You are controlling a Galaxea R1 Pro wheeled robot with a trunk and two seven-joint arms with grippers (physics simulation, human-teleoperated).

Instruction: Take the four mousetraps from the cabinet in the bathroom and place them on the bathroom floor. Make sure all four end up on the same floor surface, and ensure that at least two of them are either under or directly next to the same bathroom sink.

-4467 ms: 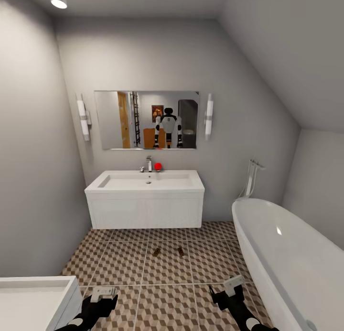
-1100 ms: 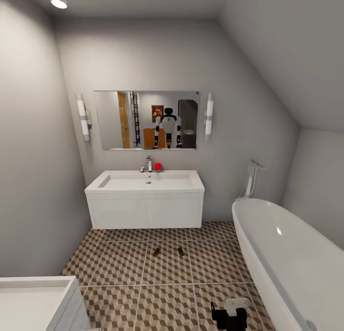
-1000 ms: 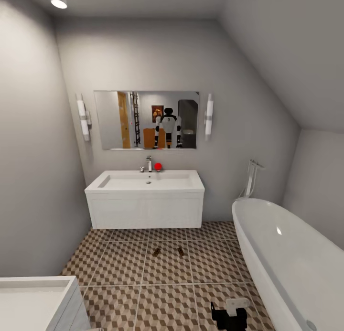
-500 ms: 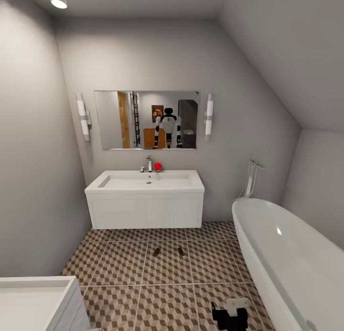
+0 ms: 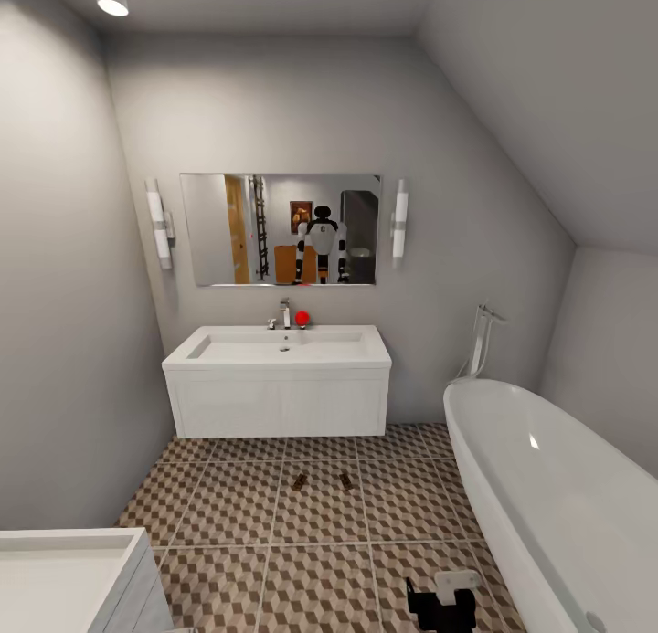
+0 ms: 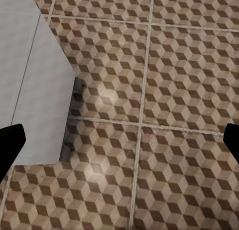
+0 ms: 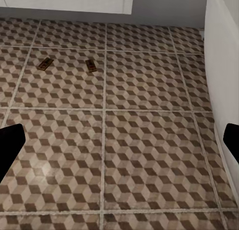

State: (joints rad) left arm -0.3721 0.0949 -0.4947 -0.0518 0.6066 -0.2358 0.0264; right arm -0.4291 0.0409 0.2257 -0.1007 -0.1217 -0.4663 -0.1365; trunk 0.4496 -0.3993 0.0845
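Careful: with both grippers' jaws wide and empty, you could roll over the two mousetraps (image 5: 300, 481) lying on the floor (image 5: 320, 523) before the sink (image 5: 277, 347).

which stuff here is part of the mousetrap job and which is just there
Job: two mousetraps, floor, sink.
Just there: bathtub, mirror, red ball by the tap, wall lights.
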